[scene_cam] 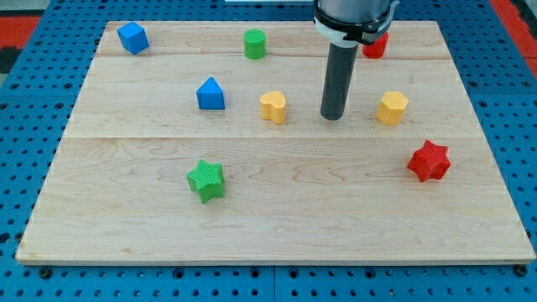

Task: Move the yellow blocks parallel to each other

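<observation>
So there's no claw on this arm at all, nothing to open or shut and nothing held, just a dark rod with its tip (pixel 334 117) down on the wooden board (pixel 277 218). The tip sits between the two yellow blocks, touching neither as far as I can see. The yellow heart-ish block (pixel 273 106) is to the view's left of it, the yellow hexagon (pixel 392 108) to the view's right, a bit further off.

Honestly the two yellows already look nearly level with each other across the board, so I'd guess this is the fine-tuning stage. If I were driving, I'd keep it to tiny nudges, pushing square through a block's middle so it slides rather than spins off.

Further out: a blue triangle (pixel 211 94) left of the heart, a green cylinder (pixel 254 43) and blue cube (pixel 132 38) toward the top, a red block (pixel 375 45) half hidden behind the rod, a red star (pixel 429 161) and a green star (pixel 205 180) lower down. All well clear.
</observation>
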`<state>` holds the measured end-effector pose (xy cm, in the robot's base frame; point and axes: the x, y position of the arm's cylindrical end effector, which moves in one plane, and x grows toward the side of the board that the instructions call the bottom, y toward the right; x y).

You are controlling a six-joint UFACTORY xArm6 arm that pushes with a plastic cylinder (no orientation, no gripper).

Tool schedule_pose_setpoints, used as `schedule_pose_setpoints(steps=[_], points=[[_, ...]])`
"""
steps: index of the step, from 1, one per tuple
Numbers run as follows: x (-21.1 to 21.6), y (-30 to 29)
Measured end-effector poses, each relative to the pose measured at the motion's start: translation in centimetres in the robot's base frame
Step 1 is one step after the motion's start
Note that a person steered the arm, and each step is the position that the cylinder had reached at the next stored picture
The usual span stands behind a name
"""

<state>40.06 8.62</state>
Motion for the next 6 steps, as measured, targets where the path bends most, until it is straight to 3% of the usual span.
schedule_pose_setpoints(steps=[3,4,5,6], points=[[-0.7,-1.8],[1.1,-1.2],[8.3,-4.9],[10.4,-10.8]])
